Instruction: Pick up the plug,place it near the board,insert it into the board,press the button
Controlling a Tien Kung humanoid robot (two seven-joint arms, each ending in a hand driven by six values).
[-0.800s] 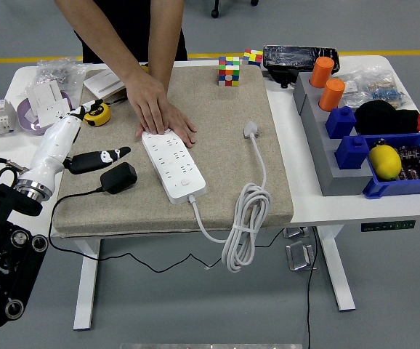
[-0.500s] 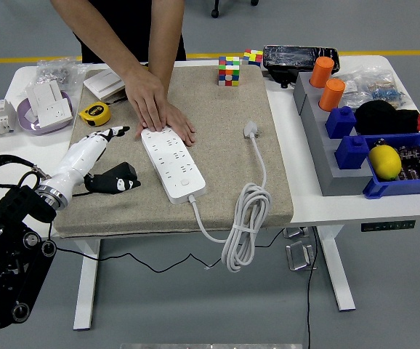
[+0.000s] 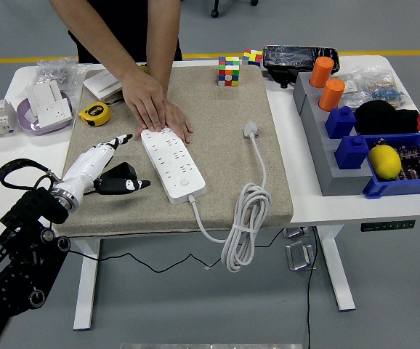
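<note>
Plug (image 3: 118, 177) now sits under my left hand (image 3: 102, 161), which has swung over it, fingers spread open, not gripping.

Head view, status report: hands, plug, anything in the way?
Left hand over the black plug, grasp unclear. Right arm out of view. Person's hand pins the power strip at its far end; sockets clear.
</note>
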